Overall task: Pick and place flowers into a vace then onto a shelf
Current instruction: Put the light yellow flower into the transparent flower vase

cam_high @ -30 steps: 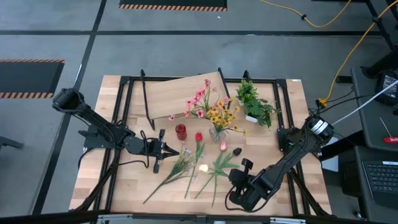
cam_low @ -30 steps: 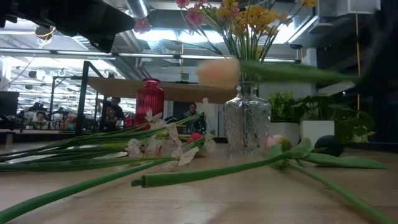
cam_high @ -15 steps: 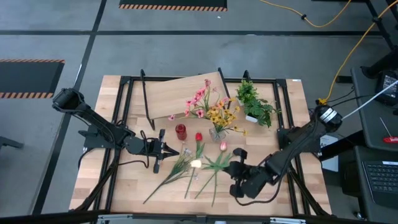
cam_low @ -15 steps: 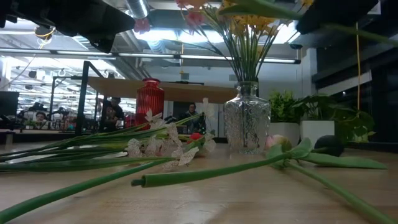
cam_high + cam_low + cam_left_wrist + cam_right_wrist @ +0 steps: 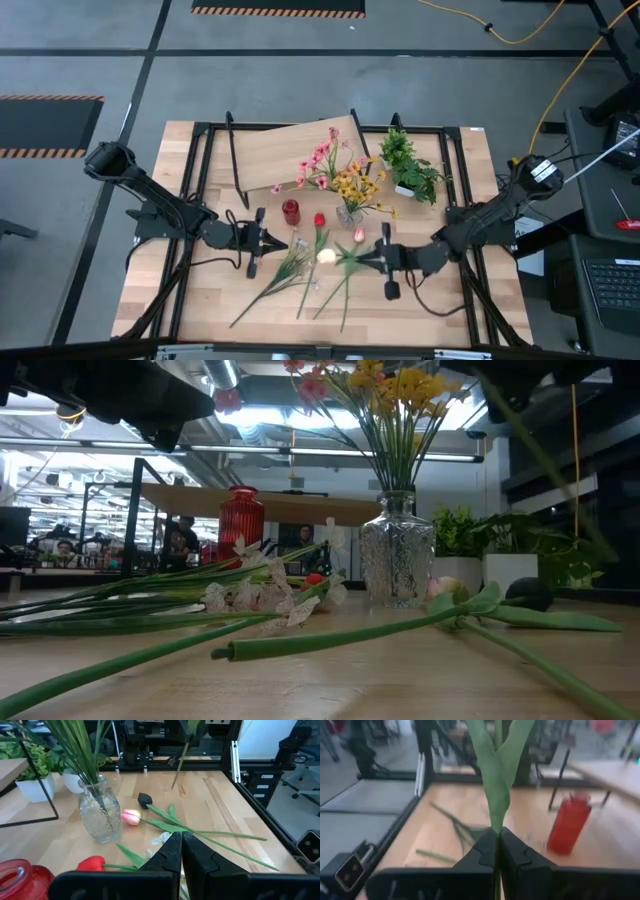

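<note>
Right gripper [image 5: 372,259] fingers clamping cream flower [image 5: 327,257], now lifting it clear of counter [image 5: 450,300], swinging toward vase [image 5: 347,215]. Left gripper [image 5: 283,242] fingers closed, empty, waiting.

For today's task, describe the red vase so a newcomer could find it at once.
Start at the raised wooden shelf at the table's far side. Just in front of it stands the red vase, beside a clear glass vase. It alone is red, ribbed and holds no flowers.
</note>
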{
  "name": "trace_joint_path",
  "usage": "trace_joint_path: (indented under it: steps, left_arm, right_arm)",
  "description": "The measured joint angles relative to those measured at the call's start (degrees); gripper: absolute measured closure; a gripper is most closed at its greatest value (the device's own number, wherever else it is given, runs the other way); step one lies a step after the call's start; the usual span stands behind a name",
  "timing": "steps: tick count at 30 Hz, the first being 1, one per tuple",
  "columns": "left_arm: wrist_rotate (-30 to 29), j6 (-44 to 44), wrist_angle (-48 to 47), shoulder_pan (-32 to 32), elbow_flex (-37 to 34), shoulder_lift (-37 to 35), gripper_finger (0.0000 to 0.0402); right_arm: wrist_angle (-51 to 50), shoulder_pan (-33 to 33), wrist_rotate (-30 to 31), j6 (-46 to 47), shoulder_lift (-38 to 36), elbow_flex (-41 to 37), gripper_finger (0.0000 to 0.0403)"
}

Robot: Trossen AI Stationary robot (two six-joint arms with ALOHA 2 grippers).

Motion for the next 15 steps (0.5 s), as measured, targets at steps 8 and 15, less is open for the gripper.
trace_joint_path:
  steps: [8,15]
  left_arm:
    - [-6.4,3.7,1.6,0.6,0.0,0.0,0.0393]
    - [-7.0,13.5,6.7,2.4,0.0,0.0,0.0394]
  right_arm:
    - [17.0,-9.1,-21.1,-8.5,0.0,-5.2,0.0401]
    - [19.5,-12.1,-21.8,-13.5,0.0,-2.8,0.04]
